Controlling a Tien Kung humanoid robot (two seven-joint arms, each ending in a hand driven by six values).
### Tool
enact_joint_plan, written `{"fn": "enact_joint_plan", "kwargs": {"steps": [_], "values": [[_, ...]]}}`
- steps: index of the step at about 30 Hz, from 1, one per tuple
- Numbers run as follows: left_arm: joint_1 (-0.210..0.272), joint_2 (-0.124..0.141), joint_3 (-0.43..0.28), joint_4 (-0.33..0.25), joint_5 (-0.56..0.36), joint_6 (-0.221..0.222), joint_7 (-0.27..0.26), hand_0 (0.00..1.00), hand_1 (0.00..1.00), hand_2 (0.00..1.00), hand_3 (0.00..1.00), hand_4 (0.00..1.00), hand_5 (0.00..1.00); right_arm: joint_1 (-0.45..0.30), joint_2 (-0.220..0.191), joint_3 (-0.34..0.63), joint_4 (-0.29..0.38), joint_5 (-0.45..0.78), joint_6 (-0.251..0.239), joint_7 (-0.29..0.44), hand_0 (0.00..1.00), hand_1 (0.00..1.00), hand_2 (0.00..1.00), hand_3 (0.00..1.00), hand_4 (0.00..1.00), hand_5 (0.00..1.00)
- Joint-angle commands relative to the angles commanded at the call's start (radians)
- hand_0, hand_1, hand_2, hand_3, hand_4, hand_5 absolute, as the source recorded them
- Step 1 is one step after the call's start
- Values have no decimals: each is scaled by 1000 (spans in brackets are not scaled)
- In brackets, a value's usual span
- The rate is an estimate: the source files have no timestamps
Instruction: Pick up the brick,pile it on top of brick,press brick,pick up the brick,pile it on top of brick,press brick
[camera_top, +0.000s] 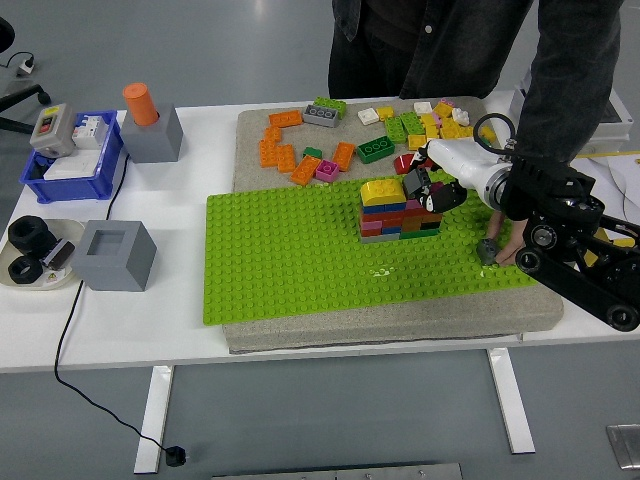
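A stack of coloured bricks (388, 218) stands on the green baseplate (290, 250), with a rounded yellow brick (381, 190) on its top left. My right hand (425, 190) comes in from the right, and its curled fingers rest on the top right of the stack. I can see a dark grey brick in the hand. A person's hand (503, 250) reaches down behind my arm and holds a small grey brick (487, 248) on the baseplate's right side. Loose bricks lie on the mat behind, orange ones (285, 152) to the left and yellow and green ones (425, 122) to the right.
A person stands at the far side, one sleeve (560, 90) over my forearm. On the left are a blue bin (60, 175), a grey block with an orange cylinder (148, 125), a hollow grey block (115, 255) and a plate of black rings (30, 250). A white box (620, 110) is at far right.
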Motion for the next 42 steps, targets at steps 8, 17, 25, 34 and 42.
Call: {"fn": "enact_joint_plan", "kwargs": {"steps": [8, 17, 25, 34, 42], "values": [[0, -1, 2, 0, -1, 0, -1, 630, 587, 552, 588, 604, 271, 0, 3, -4, -7, 1, 0, 1, 693, 762, 814, 533, 616, 120], [0, -1, 3, 0, -2, 0, -1, 629, 587, 552, 588, 604, 269, 0, 9, -8, -18, 2, -2, 4, 692, 762, 814, 543, 619, 123], [1, 0, 5, 0, -3, 0, -1, 630, 587, 551, 588, 604, 271, 0, 12, -8, -26, 3, -7, 8, 694, 763, 818, 623, 622, 126], [-1, 2, 4, 0, -1, -1, -2, 630, 587, 552, 587, 603, 270, 1, 13, -6, -31, 6, -10, 10, 694, 767, 821, 649, 628, 128], [-3, 2, 4, 0, 0, -1, -2, 630, 587, 550, 586, 602, 269, 2, 15, -6, -33, 10, -11, 12, 694, 770, 825, 661, 643, 126]]}}
